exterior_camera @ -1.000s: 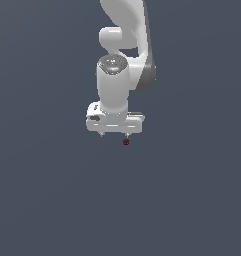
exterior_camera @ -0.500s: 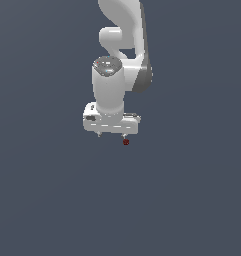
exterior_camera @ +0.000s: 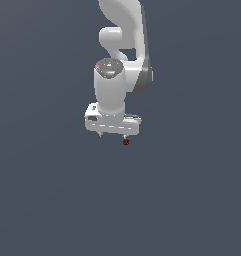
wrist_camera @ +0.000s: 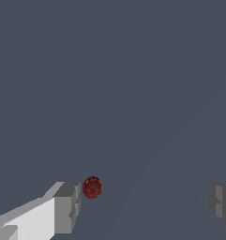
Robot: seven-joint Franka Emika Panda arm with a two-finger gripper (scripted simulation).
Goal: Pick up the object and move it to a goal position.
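— Under the white gripper [exterior_camera: 112, 136], what is different from before?
— Almost nothing; it stays spread apart. The red ball [wrist_camera: 92, 187] sits just beside one finger [wrist_camera: 66, 207], ungrasped.

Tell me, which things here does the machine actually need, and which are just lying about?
Part of the job:
- dark red ball, close beside one finger
- the white hand, fingers wide apart

Just lying about:
- nothing else shows, only the plain grey floor
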